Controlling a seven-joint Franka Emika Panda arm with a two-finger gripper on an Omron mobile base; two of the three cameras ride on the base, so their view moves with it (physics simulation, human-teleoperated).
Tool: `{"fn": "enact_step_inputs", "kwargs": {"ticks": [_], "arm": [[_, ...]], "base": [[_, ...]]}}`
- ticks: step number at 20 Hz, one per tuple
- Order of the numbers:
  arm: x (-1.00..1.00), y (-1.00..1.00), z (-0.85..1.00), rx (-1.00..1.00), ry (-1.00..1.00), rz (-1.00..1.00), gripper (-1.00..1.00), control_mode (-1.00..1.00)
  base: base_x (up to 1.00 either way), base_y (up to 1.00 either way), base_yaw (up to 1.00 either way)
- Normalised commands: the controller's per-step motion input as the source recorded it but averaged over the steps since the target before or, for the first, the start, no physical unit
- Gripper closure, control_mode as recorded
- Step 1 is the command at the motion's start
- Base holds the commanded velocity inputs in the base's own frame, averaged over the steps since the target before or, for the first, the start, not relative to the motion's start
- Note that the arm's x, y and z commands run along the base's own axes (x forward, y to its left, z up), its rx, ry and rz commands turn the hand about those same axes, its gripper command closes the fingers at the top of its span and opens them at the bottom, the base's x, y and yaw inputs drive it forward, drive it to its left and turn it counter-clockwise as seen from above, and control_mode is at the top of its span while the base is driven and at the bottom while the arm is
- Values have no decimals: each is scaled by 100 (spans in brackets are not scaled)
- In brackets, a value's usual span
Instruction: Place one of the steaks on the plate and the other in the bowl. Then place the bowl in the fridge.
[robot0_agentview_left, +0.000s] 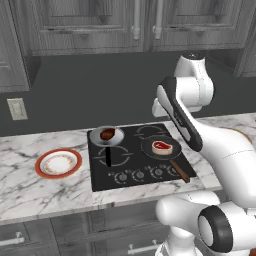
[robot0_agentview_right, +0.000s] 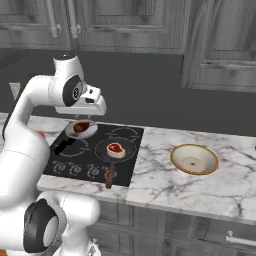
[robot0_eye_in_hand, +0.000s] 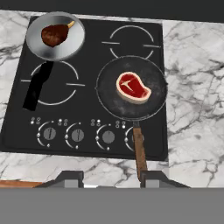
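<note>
**Both steaks in their pans, gripper high over the cooktop**

The red steak (robot0_eye_in_hand: 133, 87), pale-edged, lies flat near the middle of the dark pan (robot0_eye_in_hand: 107, 103) on the right front burner. Its wooden handle (robot0_eye_in_hand: 140, 151) runs toward the counter's front edge and passes out of sight behind the right finger tip in the hand view. The brown steak (robot0_eye_in_hand: 54, 35) sits in the silver pan (robot0_eye_in_hand: 72, 46) on the left rear burner; that pan's black handle (robot0_eye_in_hand: 37, 89) points forward across the left front burner. A thin pale stub juts from the brown piece, too small to identify.

The black cooktop (robot0_eye_in_hand: 131, 43) has its right rear burner bare. The plate (robot0_agentview_left: 58, 163) rests on the marble counter (robot0_agentview_left: 30, 190) left of the cooktop, well apart from both pans. The bowl (robot0_agentview_right: 194, 160) stands on the counter to the right of the cooktop, with open marble around it.

The gripper (robot0_eye_in_hand: 111, 178) hovers above the cooktop's front edge, holding nothing; its jaws stand partly apart with a clear gap between the tips. In the left base view the arm's forearm hides the hand; in the right base view the hand's white housing shows just above the silver pan's rear edge.
</note>
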Motion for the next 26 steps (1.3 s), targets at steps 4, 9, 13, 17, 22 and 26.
{"fn": "enact_step_inputs", "kwargs": {"ticks": [4, 9, 13, 17, 22, 26], "arm": [[-1, -8, -6, 0, 2, 0, -100, -100], [20, -19, -57, -3, -1, 2, -100, -100], [50, -44, -53, -2, 0, 14, -100, -100], [64, -52, -60, 0, 3, 23, -100, -100], [52, -20, -50, -5, 17, 26, -100, -100], [29, 0, -31, -9, 29, 23, -100, -100]], "base": [[0, 0, 0], [0, 0, 0], [0, 0, 0], [0, 0, 0], [0, 0, 0], [0, 0, 0]]}}
